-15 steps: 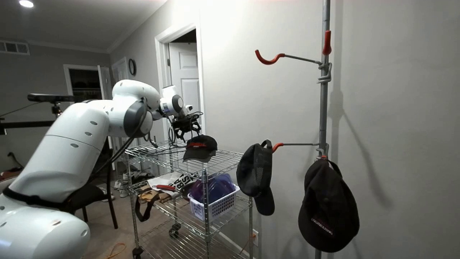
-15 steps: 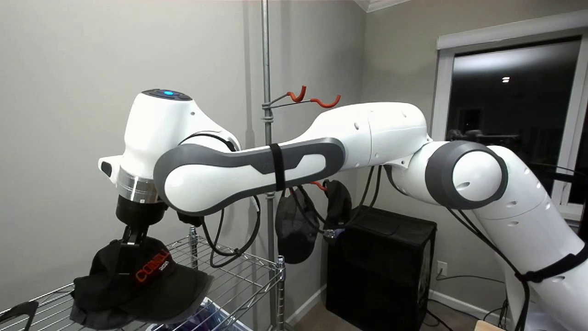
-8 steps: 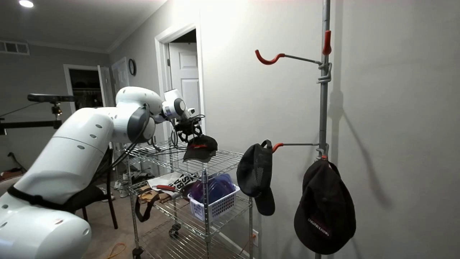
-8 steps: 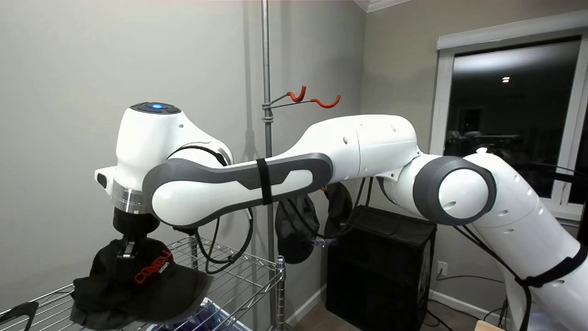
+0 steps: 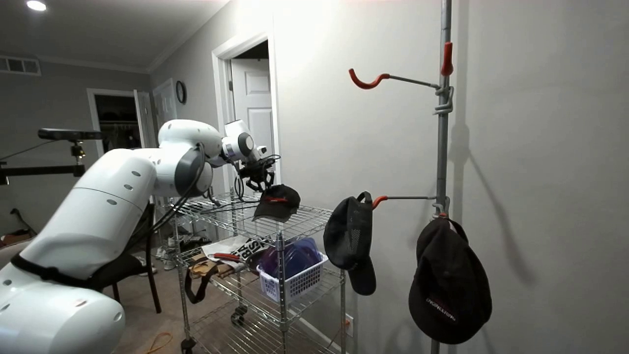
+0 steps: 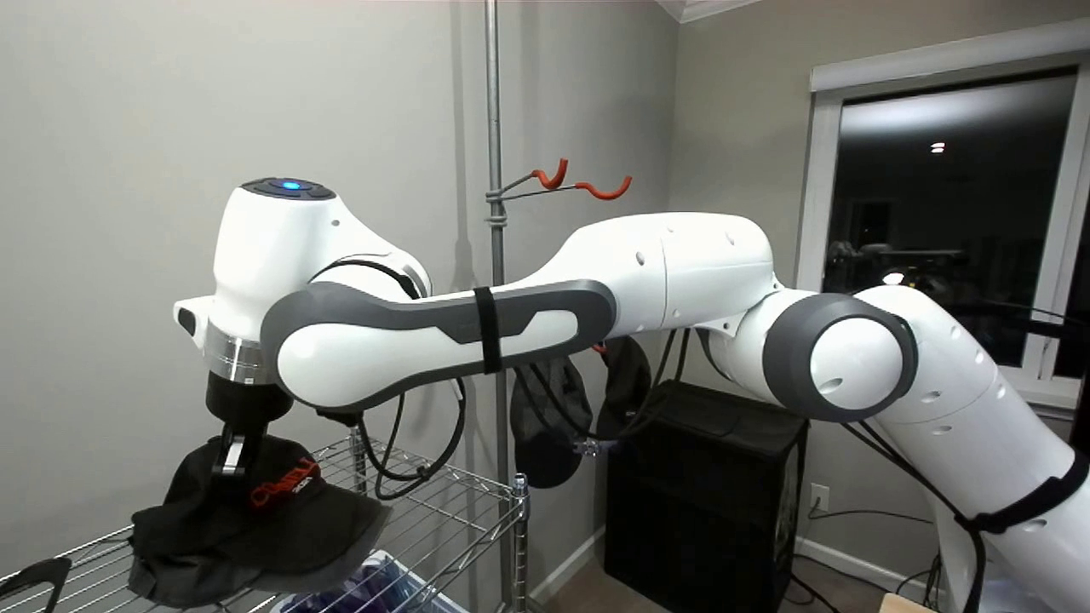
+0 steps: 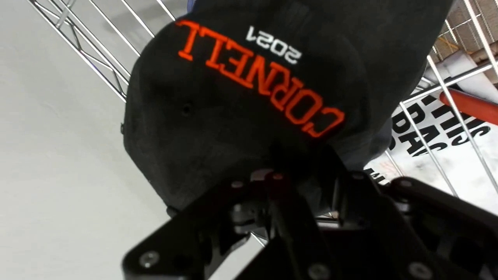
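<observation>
Compared with the earlier frame, the hand (image 5: 263, 187) stands slightly higher, and the black cap (image 7: 233, 116) is shifted a little together with it; in an exterior view its red lettering (image 6: 283, 484) looks more bent. For me this is the important change: I judge that the cap now follows the hand, so the grip seems to have taken. The hand looks clenched on the cloth of the crown, near the beginning of the lettering, although the dark colour hides the exact place where it pinches. Directly under the hand, the cap is at the top of the wire table (image 5: 279, 241), and I cannot tell whether its lower edge touches the wires or is free of them. Below, on a lower level, I see a white basket (image 5: 305, 283) with purple things (image 5: 302, 253) inside, and near it a white bag (image 7: 465, 171) with bold black print. Farther away stands a grey pole (image 5: 442, 147) with red hooks (image 5: 366, 86). Two more dark caps hang there: a mesh-backed cap (image 5: 351, 231), and a cap with small lettering (image 5: 449, 275), which is at a slightly different place than in the earlier frame, so I suppose it swings a little. Farther still, in an exterior view, are a black cabinet (image 6: 698, 502) and a dark window (image 6: 945, 196).
</observation>
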Action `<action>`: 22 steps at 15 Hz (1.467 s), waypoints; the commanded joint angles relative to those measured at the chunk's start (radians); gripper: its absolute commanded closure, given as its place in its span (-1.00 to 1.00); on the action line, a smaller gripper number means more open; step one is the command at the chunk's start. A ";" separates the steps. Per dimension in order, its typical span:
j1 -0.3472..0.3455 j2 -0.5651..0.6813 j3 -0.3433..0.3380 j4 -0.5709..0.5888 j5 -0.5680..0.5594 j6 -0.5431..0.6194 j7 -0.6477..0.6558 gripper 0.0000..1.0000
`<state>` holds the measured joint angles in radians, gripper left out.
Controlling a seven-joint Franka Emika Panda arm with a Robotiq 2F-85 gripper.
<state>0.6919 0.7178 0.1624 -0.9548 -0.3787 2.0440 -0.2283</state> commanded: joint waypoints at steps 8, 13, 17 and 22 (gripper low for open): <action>0.038 -0.020 -0.052 0.042 -0.047 -0.022 0.051 0.95; 0.140 -0.054 -0.183 0.105 -0.243 -0.092 0.187 0.95; 0.212 -0.041 -0.255 0.172 -0.363 -0.200 0.248 0.95; 0.249 -0.045 -0.284 0.188 -0.387 -0.281 0.279 0.95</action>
<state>0.9235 0.6819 -0.1053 -0.7719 -0.7452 1.8024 0.0268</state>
